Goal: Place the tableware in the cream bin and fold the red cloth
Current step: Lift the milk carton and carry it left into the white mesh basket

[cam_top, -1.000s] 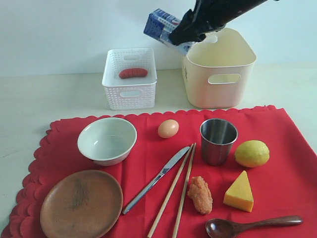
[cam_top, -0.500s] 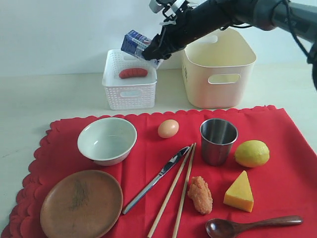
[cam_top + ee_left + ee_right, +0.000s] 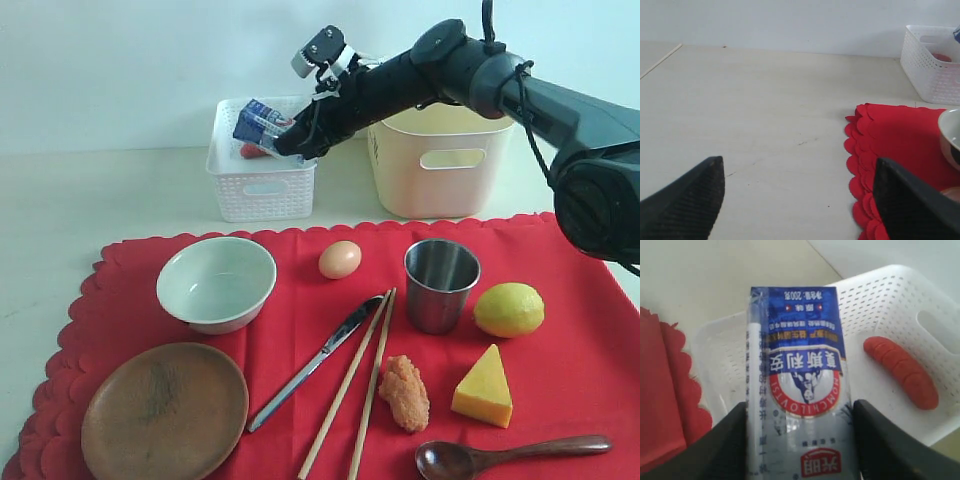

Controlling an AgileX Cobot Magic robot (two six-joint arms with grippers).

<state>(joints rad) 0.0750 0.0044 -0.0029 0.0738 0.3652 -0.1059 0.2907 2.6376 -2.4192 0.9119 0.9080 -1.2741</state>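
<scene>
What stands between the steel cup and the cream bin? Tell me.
Nothing on the table: only red cloth and bare tabletop between steel cup and cream bin. The right gripper, shut on a blue-white carton over the white basket, has its arm above the bin.

Item count. Containers, two: one cream bin point(image 3: 440, 170) and one white perforated basket point(image 3: 262, 185). Tableware: one pale bowl point(image 3: 216, 283), one wooden plate point(image 3: 164, 410), one steel cup point(image 3: 441, 285), one metal knife point(image 3: 315, 362), two chopsticks point(image 3: 344, 386), one wooden spoon point(image 3: 510, 453). Foods: one egg point(image 3: 340, 260), one lemon point(image 3: 509, 309), one cheese wedge point(image 3: 483, 388), one breaded fried piece point(image 3: 404, 393), one red sausage point(image 3: 900, 371). Also one blue-white carton point(image 3: 262, 124) and one red cloth point(image 3: 580, 340).
</scene>
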